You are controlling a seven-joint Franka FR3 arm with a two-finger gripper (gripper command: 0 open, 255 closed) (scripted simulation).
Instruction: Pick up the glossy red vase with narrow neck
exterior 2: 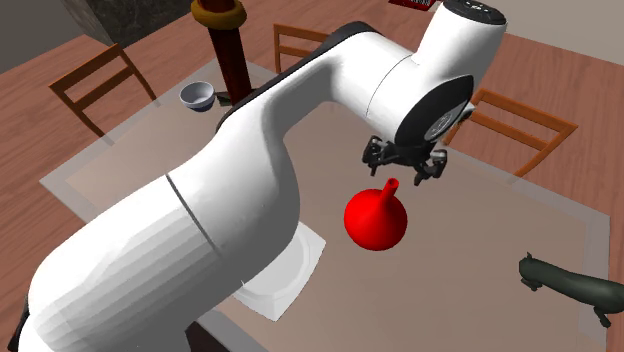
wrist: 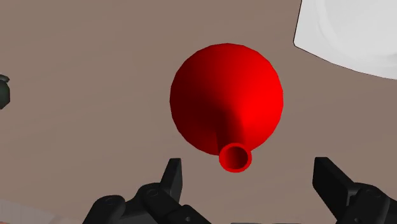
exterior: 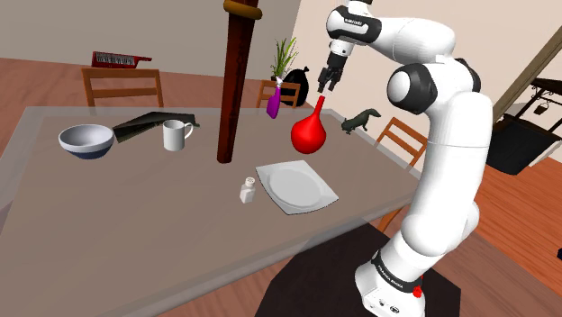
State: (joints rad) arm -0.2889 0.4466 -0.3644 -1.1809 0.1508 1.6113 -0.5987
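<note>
The glossy red vase (exterior: 308,133) has a round body and a narrow neck, and it stands upright on the grey-brown table (exterior: 135,207) near its far right side. My black gripper (exterior: 324,87) hangs just above the neck, open, touching nothing. From the second exterior view the gripper (exterior 2: 405,175) is right over the vase (exterior 2: 376,220). In the wrist view the vase (wrist: 226,95) lies below, its mouth close to the line between the spread fingers of the gripper (wrist: 247,167).
A white square plate (exterior: 295,186) and a small shaker (exterior: 247,190) lie near the vase. A dark wooden post (exterior: 236,81), a mug (exterior: 176,134) and a bowl (exterior: 86,140) stand further left. A purple vase (exterior: 274,102) and a dark animal figure (exterior: 362,119) are behind.
</note>
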